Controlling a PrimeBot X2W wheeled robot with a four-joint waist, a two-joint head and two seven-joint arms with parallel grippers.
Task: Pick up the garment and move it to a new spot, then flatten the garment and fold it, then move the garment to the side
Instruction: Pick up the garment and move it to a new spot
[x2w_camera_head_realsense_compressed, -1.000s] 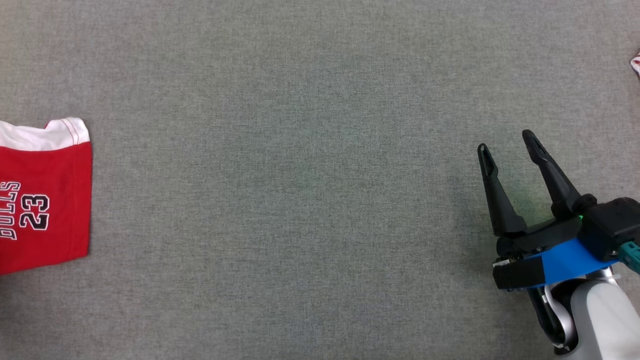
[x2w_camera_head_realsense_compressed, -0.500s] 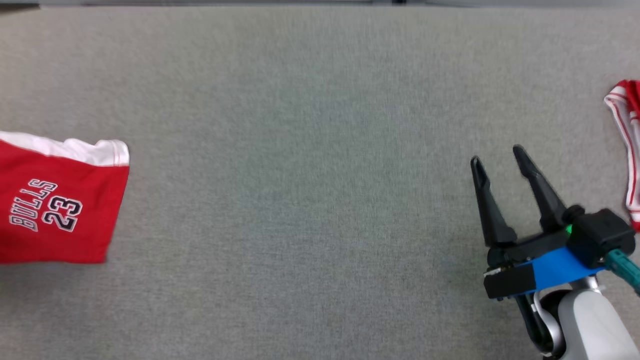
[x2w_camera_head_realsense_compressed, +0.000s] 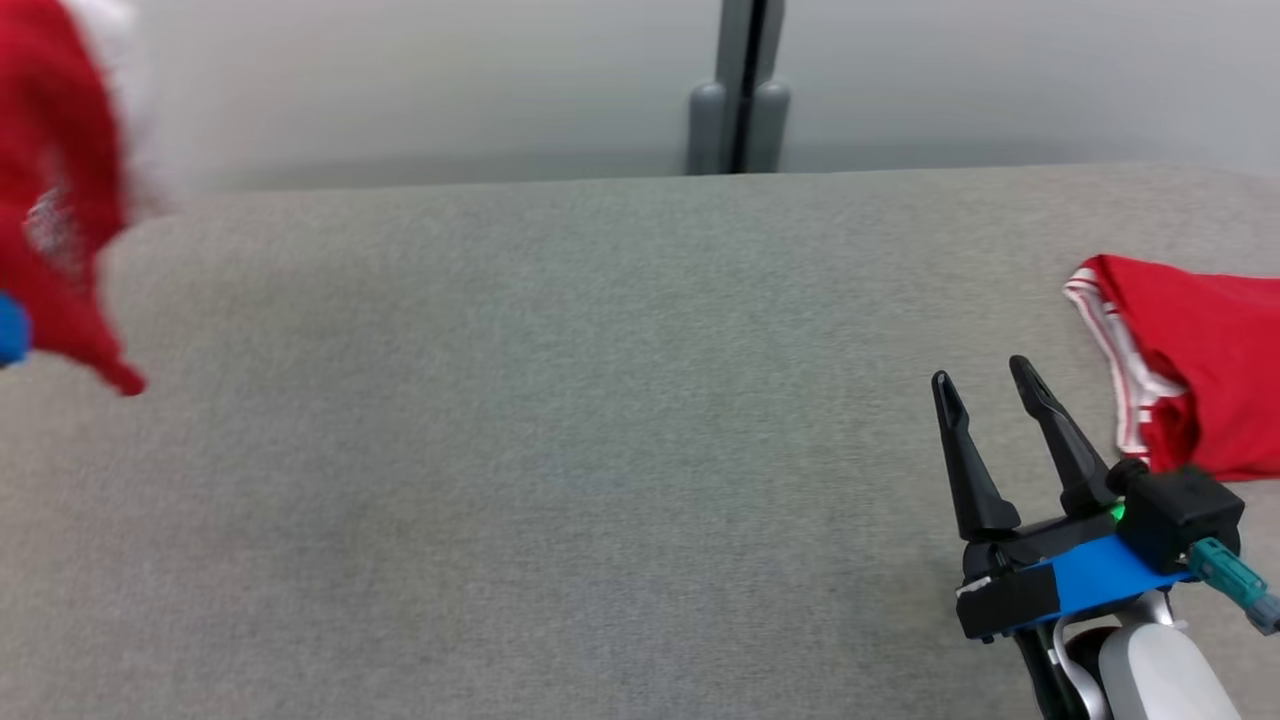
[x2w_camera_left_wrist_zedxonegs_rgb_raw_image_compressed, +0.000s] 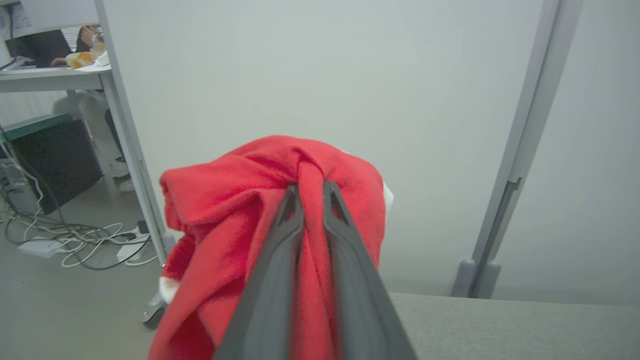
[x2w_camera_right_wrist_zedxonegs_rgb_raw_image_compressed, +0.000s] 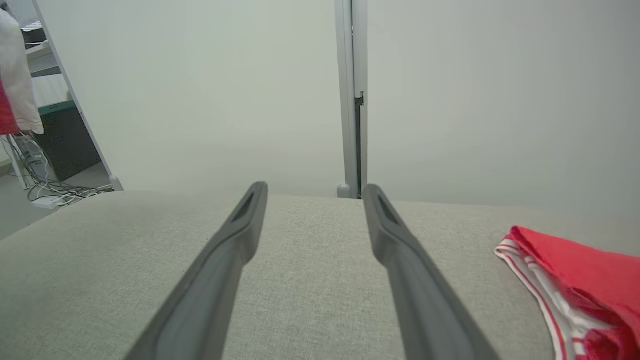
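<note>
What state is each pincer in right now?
Left pincer: shut on the garment.
Right pincer: open, holding nothing.

Left end effector (x2w_camera_left_wrist_zedxonegs_rgb_raw_image_compressed: 310, 186) clamped tight, right end effector (x2w_camera_head_realsense_compressed: 980, 372) spread wide.

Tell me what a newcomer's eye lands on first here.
First, the bunched red garment with white edging, pinched between the two dark fingers of the left gripper and hanging at the head view's upper left. Next, a second red cloth with white striped trim lies on the grey fabric table at the right, beside the open right gripper.
</note>
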